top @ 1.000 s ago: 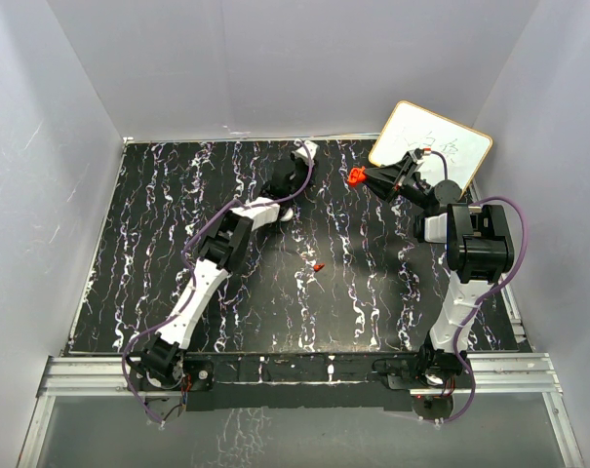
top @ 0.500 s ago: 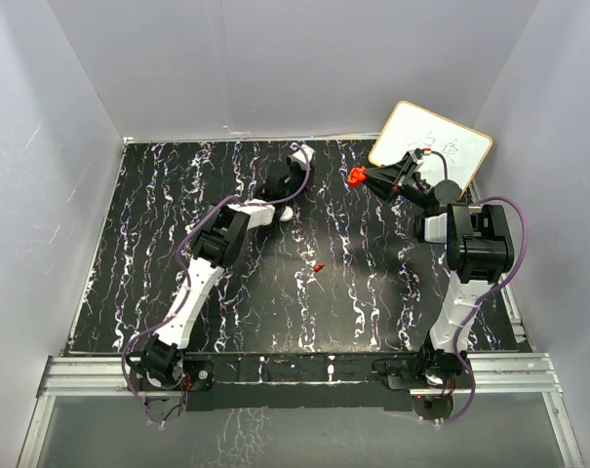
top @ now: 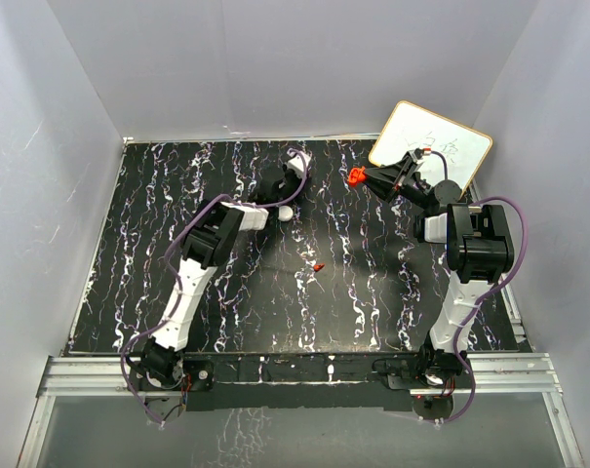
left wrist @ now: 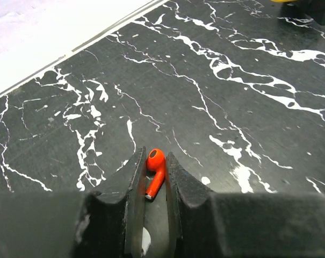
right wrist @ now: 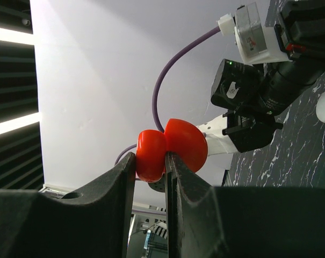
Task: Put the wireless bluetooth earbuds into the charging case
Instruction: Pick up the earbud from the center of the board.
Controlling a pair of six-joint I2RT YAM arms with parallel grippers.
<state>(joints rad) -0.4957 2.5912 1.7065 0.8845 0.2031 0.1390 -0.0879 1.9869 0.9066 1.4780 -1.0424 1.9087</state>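
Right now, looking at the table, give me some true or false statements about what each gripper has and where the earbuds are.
1. The left gripper is pinching a red earbud. True.
2. The right gripper is empty. False: it is shut on the red charging case, held up off the table.
3. A second earbud lies loose on the table between the two arms. True.
4. The whiteboard lies at the near left corner. False: it sits at the far right corner, behind the right gripper.
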